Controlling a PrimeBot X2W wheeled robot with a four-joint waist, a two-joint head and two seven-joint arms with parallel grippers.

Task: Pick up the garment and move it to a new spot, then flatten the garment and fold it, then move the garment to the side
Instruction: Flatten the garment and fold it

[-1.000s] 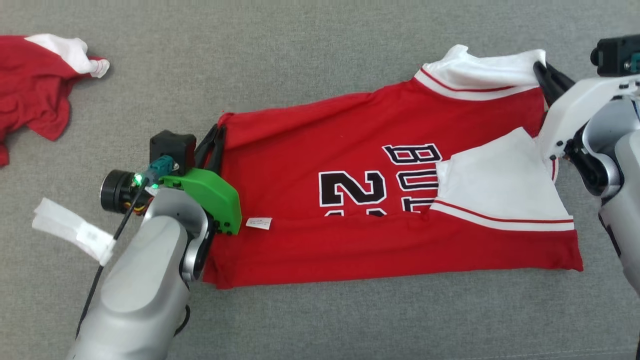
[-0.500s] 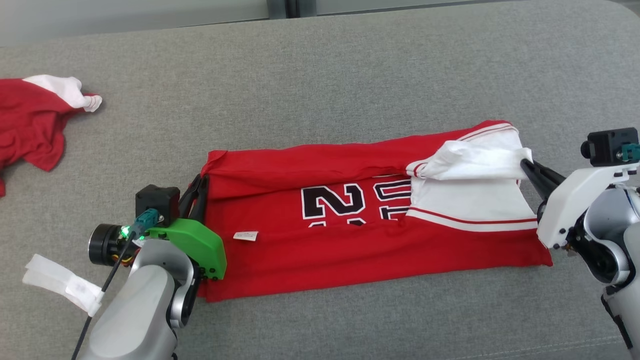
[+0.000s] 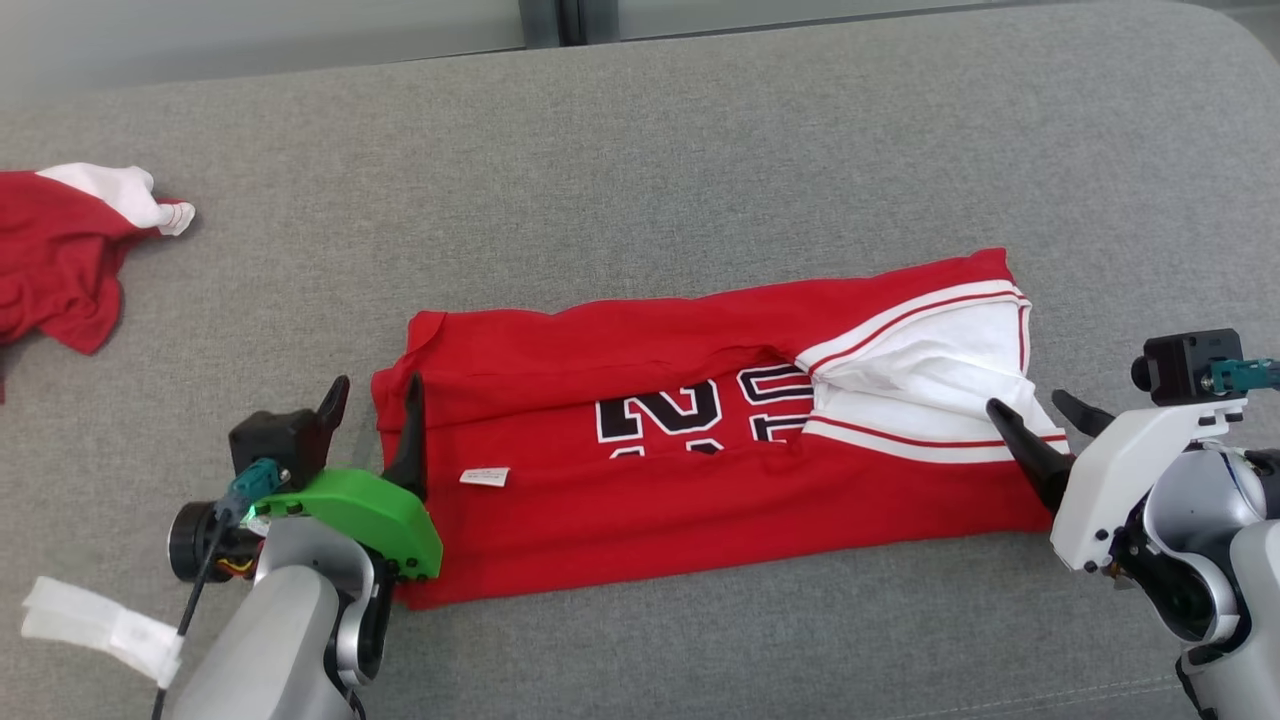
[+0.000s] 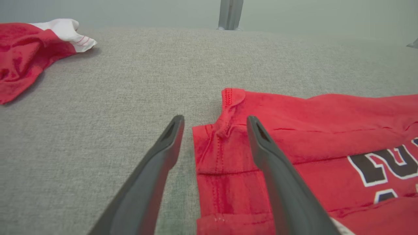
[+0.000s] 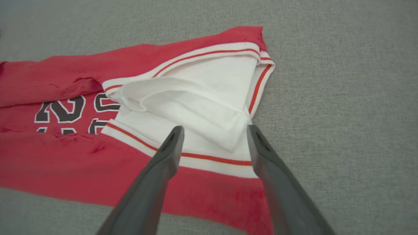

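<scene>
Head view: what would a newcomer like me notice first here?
A bright red jersey with black lettering and white sleeves lies folded on the grey surface, mid-picture. An open dark claw stands at each end: the left claw at its hem, the right claw at its sleeves. Another red garment lies crumpled at far left.

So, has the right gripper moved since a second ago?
Yes. The right gripper came down the view toward the near hem of the jersey, fingers now open.

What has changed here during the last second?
Both grippers let go: the left gripper and the right gripper now stand open at the ends of the red jersey with black numbers, after folding its far edge toward the robot. The crumpled red and white garment stayed at the left.
</scene>
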